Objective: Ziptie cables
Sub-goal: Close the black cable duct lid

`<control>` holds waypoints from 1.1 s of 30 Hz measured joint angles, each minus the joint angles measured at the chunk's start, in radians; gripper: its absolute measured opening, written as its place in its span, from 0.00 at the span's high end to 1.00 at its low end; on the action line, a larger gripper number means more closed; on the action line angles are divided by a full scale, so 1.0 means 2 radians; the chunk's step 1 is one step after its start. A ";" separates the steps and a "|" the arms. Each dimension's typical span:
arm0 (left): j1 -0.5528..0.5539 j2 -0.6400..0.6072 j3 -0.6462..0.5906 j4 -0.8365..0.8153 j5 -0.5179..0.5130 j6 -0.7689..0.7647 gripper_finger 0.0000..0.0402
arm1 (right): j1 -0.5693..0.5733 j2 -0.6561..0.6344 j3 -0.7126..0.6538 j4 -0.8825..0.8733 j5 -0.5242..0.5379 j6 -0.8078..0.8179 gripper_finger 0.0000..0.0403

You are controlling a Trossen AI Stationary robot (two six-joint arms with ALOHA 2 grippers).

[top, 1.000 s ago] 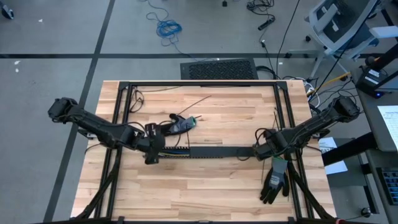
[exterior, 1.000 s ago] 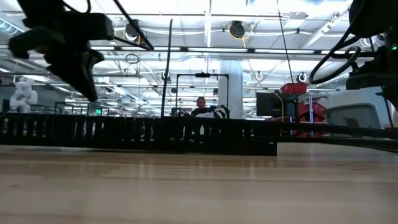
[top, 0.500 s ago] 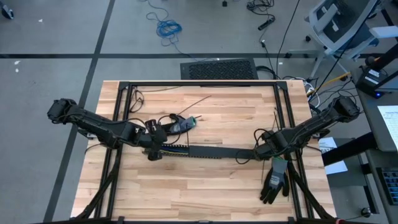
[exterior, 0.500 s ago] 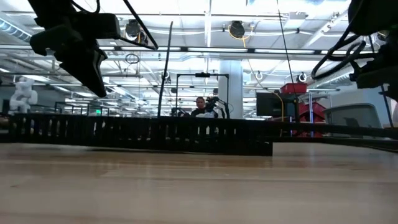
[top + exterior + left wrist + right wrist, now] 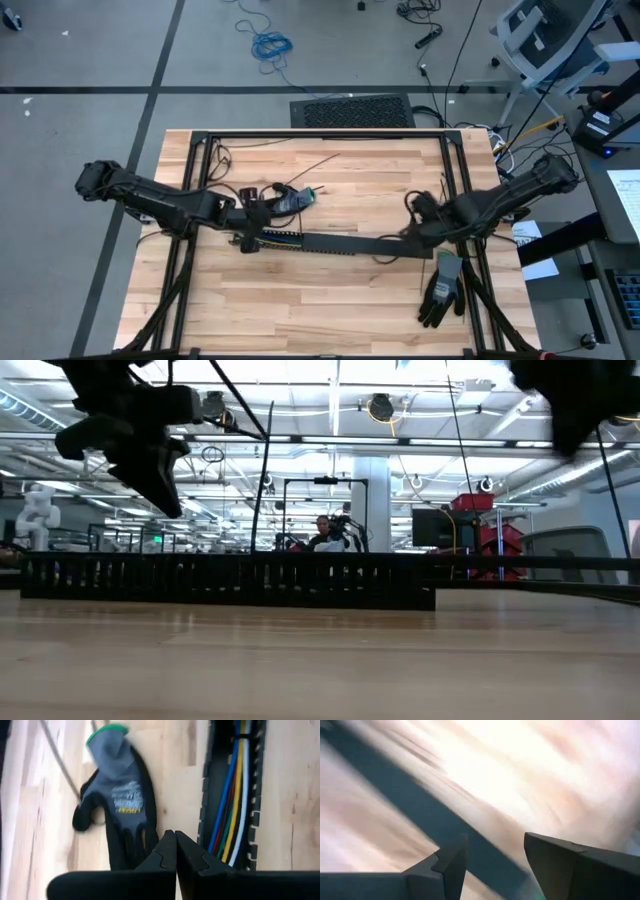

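Cables lying in the duct, both claws empty.
The cables (image 5: 234, 795) are sitting inside the black slotted duct (image 5: 330, 243) mid-worktop (image 5: 330, 300), kept bundled for tying; left claw (image 5: 250, 240) is hovering clenched at the duct's end, right claw (image 5: 495, 855) is hanging released, grasping nothing.

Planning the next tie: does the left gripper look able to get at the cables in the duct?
Probably yes. The left gripper, shut, hovers beside the black slotted duct, whose open left part leaves the cables exposed, with a flat dark cover over the rest.
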 joint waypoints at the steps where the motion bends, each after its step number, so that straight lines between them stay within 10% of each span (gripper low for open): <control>1: 0.005 0.003 0.000 0.007 0.006 0.022 1.00 | -0.002 0.003 0.009 0.042 0.032 -0.052 0.54; 5: 0.024 0.015 0.000 0.026 0.030 0.079 1.00 | -0.026 0.035 0.017 0.264 0.063 -0.309 0.54; 10: 0.041 0.016 -0.001 0.065 0.086 0.111 0.97 | -0.069 0.122 0.023 0.422 0.040 -0.417 0.54; 19: 0.051 0.025 0.003 0.186 0.216 0.042 0.63 | -0.099 0.208 0.103 0.291 -0.001 -0.379 0.54; 27: 0.060 0.037 0.003 0.209 0.247 0.001 0.39 | -0.077 0.147 0.106 0.061 0.024 -0.389 0.54; 33: 0.077 0.114 0.025 0.159 0.258 0.003 0.32 | -0.053 0.101 0.077 0.079 0.080 -0.386 0.54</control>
